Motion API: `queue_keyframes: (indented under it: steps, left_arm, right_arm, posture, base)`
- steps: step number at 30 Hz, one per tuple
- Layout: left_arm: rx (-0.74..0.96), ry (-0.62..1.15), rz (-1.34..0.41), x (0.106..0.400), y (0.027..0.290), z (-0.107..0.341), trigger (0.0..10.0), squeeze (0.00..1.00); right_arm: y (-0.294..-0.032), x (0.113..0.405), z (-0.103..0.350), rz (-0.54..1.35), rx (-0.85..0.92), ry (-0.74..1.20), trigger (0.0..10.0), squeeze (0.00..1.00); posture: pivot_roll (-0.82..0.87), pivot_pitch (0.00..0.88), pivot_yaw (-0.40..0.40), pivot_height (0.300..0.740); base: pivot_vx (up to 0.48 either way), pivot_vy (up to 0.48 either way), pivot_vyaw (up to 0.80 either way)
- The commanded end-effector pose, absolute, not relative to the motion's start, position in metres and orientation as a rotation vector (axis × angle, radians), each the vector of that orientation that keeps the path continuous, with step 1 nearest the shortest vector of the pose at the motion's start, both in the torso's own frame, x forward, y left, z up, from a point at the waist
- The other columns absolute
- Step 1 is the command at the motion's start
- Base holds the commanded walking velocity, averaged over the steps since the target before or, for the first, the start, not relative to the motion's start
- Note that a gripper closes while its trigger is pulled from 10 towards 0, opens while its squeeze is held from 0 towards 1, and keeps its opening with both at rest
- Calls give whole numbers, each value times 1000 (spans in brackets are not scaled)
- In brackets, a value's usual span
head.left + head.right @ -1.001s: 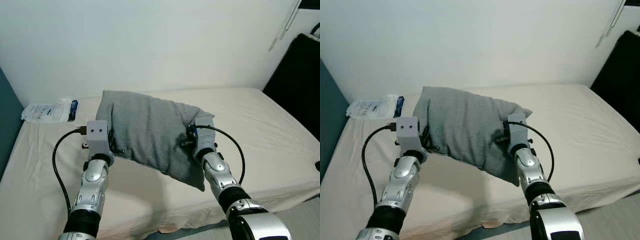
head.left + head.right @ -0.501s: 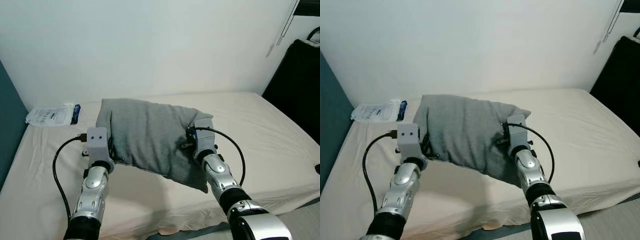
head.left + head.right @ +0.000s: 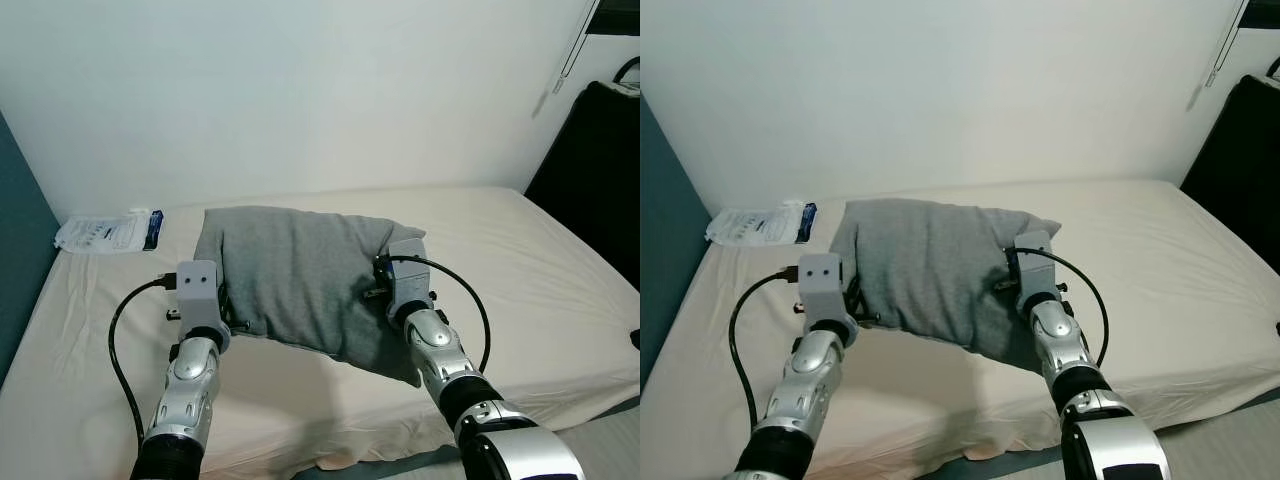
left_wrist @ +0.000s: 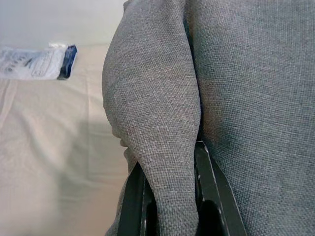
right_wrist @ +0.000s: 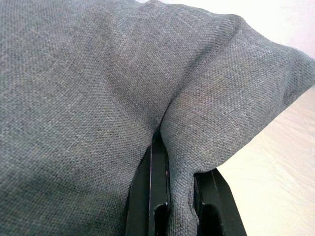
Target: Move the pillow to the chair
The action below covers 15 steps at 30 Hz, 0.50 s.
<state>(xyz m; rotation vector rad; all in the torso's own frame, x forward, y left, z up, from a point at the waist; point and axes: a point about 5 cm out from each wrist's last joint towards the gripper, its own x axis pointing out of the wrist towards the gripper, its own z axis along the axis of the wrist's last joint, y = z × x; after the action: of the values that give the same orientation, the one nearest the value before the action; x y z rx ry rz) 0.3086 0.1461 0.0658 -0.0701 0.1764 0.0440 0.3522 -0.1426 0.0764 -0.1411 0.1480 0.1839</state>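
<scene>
A grey fabric pillow [image 3: 300, 275] hangs between my two arms, lifted above the cream bed [image 3: 520, 260]. My left gripper [image 3: 228, 305] is shut on a fold at the pillow's left edge; in the left wrist view its black fingers [image 4: 209, 182] pinch the grey cloth [image 4: 162, 113]. My right gripper [image 3: 375, 280] is shut on the pillow's right edge, where the right wrist view shows fingers [image 5: 156, 196] clamping a pleat of fabric [image 5: 197, 123]. The pillow's lower right corner droops toward the mattress.
A white plastic packet with a blue end [image 3: 108, 230] lies at the bed's far left, by the teal wall [image 3: 15, 260]. A white wall stands behind the bed. A dark object [image 3: 595, 170] stands at the right. Grey floor shows at the bed's near right corner [image 3: 600, 440].
The view has shifted, with the packet and bed sitting lower and farther away. The pillow stays held in both grippers and now hangs a little lower over the bed.
</scene>
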Motion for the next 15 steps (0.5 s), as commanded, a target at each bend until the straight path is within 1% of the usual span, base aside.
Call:
queue_keyframes:
  steps: [1,6,11,14,15]
  left_arm:
    - [-82,152,-9,311,130,72,10000,0]
    - [-62,152,-4,312,130,72,10000,0]
    - [-43,146,-8,312,130,73,10000,0]
    - [-23,138,-18,311,129,73,10000,0]
    - [-9,135,-30,311,127,74,10000,0]
  right_arm:
    - [-137,351,74,208,-156,155,10000,0]
    - [-138,350,73,200,-150,155,10000,0]
    - [-141,350,72,187,-111,157,10000,0]
    - [-141,349,72,200,-121,158,10000,0]
    - [-142,349,72,200,-113,156,10000,0]
  posture:
    - [-46,0,-91,740]
    - [-42,0,-79,740]
    - [-32,0,-84,740]
    - [-28,0,-82,740]
    - [-27,0,-80,740]
  base:
    - [0,0,0]
    - [0,0,0]
    - [0,0,0]
    - [0,0,0]
    - [0,0,-800]
